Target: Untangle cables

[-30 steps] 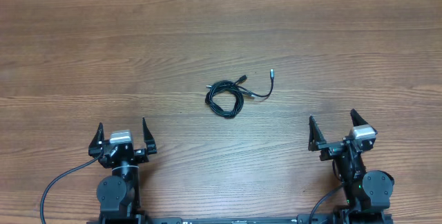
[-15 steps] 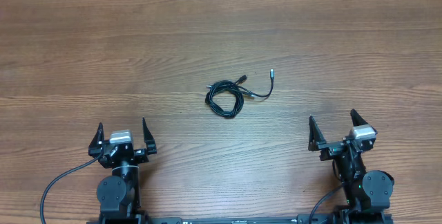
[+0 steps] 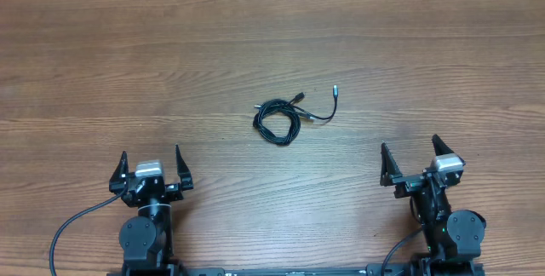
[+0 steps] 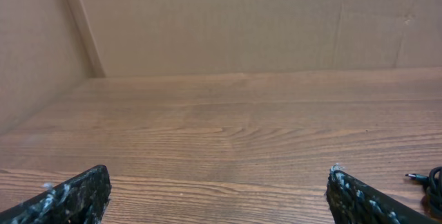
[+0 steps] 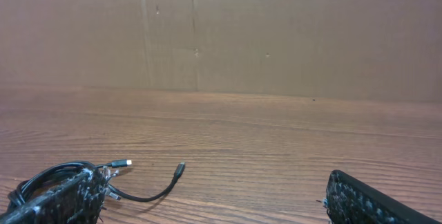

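Cables (image 3: 277, 104) coil on wood table (image 3: 170, 54) by cardboard wall (image 4: 242, 23); both end effectors (image 3: 151, 152) (image 3: 410, 142) gape.

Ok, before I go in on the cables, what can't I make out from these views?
Overhead: cables too small to count strands or trace crossings.
Left wrist: only a plug tip and some coil show; the right edge cuts the rest.
Right wrist: a finger of the right tool covers the coil's near part.
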`<action>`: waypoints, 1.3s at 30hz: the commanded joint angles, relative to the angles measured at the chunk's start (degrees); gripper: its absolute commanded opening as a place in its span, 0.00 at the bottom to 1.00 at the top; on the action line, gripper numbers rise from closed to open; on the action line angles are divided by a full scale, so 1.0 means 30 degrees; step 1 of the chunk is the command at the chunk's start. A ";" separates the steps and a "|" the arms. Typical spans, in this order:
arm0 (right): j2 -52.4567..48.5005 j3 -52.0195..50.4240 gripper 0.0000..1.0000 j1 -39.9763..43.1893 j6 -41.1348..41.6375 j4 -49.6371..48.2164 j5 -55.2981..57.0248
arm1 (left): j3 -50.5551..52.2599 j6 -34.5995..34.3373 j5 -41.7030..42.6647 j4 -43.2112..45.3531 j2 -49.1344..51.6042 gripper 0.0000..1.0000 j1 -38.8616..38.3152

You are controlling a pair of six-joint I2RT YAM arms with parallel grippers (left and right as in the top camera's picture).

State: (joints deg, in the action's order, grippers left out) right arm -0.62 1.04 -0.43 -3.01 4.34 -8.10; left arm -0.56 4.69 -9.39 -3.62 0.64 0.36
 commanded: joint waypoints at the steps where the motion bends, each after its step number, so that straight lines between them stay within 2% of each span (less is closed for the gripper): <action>1: 0.0073 -0.0182 1.00 -0.0073 -0.0095 -0.0036 0.0182 | 0.0095 0.0073 0.0386 0.0000 0.0000 0.99 -0.0117; 5: 0.0073 -0.0182 1.00 -0.0073 -0.0095 -0.0036 0.0182 | 0.0095 -0.1800 0.3810 -0.0270 0.0000 1.00 -0.0131; 8: 0.0073 -0.0182 1.00 -0.0073 -0.0095 -0.0036 0.0182 | 0.0087 -0.4794 0.6186 -0.0007 0.0000 0.99 -0.0131; 11: 0.0073 -0.0182 1.00 -0.0073 -0.0095 -0.0036 0.0182 | 0.0080 -0.8000 0.7315 0.0080 0.0000 1.00 -0.0131; 13: 0.0073 -0.0182 1.00 -0.0073 -0.0095 -0.0036 0.0182 | 0.0080 -0.9260 0.7300 0.0073 0.0000 0.99 -0.0131; 29: 0.0073 -0.0182 1.00 -0.0073 -0.0095 -0.0044 0.0182 | 0.0080 -0.9362 0.7745 0.0087 0.0000 1.00 -0.0131; 35: 0.0073 -0.0182 1.00 -0.0073 -0.0095 -0.0044 0.0182 | 0.0073 -0.9457 0.9420 0.0233 0.0058 0.99 -0.0131; 39: 0.0073 -0.0182 1.00 -0.0073 -0.0095 -0.0044 0.0182 | -0.0073 -0.8495 1.0142 0.0189 0.0124 1.00 -0.0131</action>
State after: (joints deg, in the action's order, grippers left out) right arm -0.64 1.04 -0.43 -3.03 4.34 -8.10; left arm -0.54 -22.35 16.95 -3.01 0.73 0.36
